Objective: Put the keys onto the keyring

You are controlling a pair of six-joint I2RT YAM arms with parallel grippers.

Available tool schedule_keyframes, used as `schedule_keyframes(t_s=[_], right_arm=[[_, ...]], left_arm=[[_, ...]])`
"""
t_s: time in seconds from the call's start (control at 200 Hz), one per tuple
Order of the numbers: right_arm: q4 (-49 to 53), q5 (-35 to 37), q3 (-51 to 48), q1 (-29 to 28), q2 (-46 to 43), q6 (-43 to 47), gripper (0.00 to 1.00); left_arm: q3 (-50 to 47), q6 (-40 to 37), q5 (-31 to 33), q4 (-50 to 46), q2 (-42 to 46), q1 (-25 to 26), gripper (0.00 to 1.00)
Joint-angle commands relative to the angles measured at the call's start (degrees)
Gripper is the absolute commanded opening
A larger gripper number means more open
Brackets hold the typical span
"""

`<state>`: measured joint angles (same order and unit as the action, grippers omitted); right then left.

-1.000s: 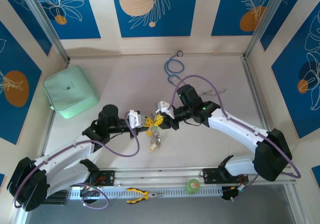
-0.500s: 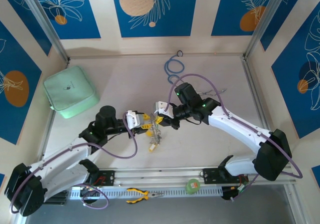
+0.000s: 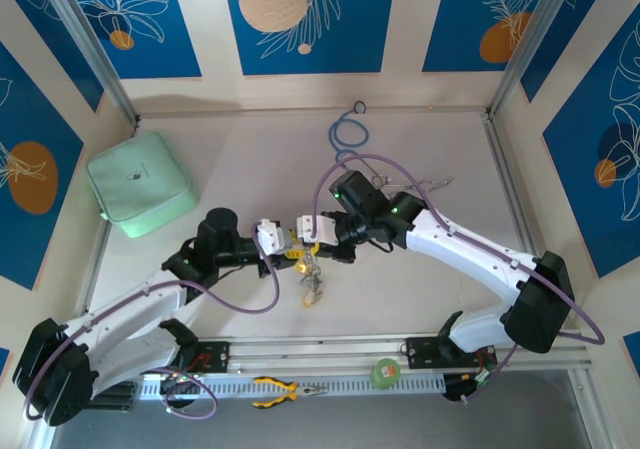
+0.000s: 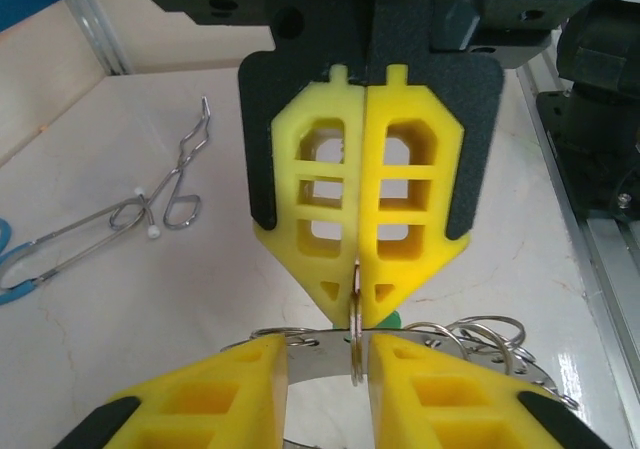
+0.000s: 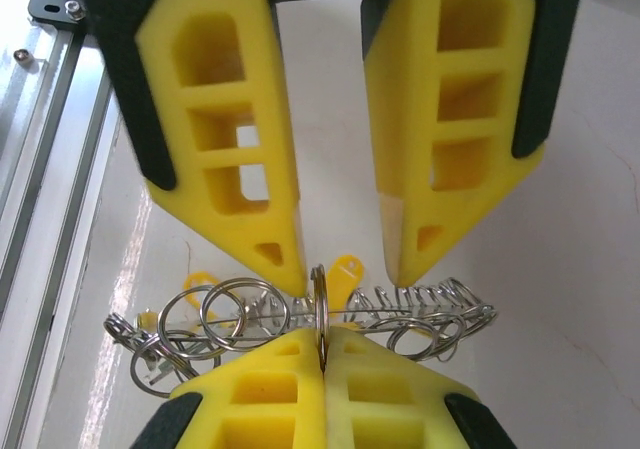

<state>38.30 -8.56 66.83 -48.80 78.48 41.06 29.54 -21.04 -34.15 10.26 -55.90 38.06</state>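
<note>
Straddling the keyring (image 5: 320, 304), the left gripper (image 5: 347, 274) is released: its 2 yellow fingers (image 5: 230, 139) stand apart, 1 on each side of the ring's edge, and do not press it. The keyring sits between both grippers, with the keys (image 3: 312, 287) bunched just below it in the top view. Right of the keyring, the right gripper (image 5: 322, 354) is clenched on its edge.
</note>
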Motion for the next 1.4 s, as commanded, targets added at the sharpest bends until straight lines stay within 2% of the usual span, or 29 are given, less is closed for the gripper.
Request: schedule_keyframes(t_s=[0.0, 0.235, 0.355, 0.39, 0.515, 0.655, 0.82, 1.06, 1.395], right_arm=[[0.88, 0.32, 2.56, -1.02, 0.35, 0.01, 0.00], [0.07, -0.72, 3.58, -2.17, 0.84, -1.44, 0.00], [-0.73, -1.40, 3.53, -2.36, 0.33, -2.31, 0.00], [-1.70, -1.57, 2.95, -2.05, -0.29, -3.03, 0.00], [-9.64, -8.10, -2.76, 2.79, -5.58, -7.59, 0.26], [-15.30, -15.76, -8.78, 7.35, -9.86, -10.50, 0.30], [-14.89, -16.56, -10.42, 7.57, -9.35, -11.28, 0.30], [-13.85, -14.75, -11.10, 7.50, -7.63, -10.71, 0.30], [-11.90, -16.70, -10.06, 7.44, -7.39, -10.45, 0.14]], left_arm=[[1.12, 0.41, -2.22, 1.95, -0.49, 0.29, 0.26], [1.35, -0.01, -2.85, 1.69, -1.06, 0.28, 0.16], [1.37, -0.48, -3.10, 1.76, -0.89, 0.32, 0.00], [1.26, -0.67, -3.16, 1.82, -0.81, 0.33, 0.00], [-0.41, 0.37, -2.79, 5.36, 0.67, 0.26, 0.00], [-4.26, 6.62, -3.79, 16.96, 0.93, 0.27, 0.00], [-6.00, 11.16, -4.88, 24.18, -0.24, 0.31, 0.00], [-5.87, 11.02, -5.75, 23.40, 0.12, 0.26, 0.00], [-5.63, 9.70, -5.76, 20.85, 1.41, 0.26, 0.00]])
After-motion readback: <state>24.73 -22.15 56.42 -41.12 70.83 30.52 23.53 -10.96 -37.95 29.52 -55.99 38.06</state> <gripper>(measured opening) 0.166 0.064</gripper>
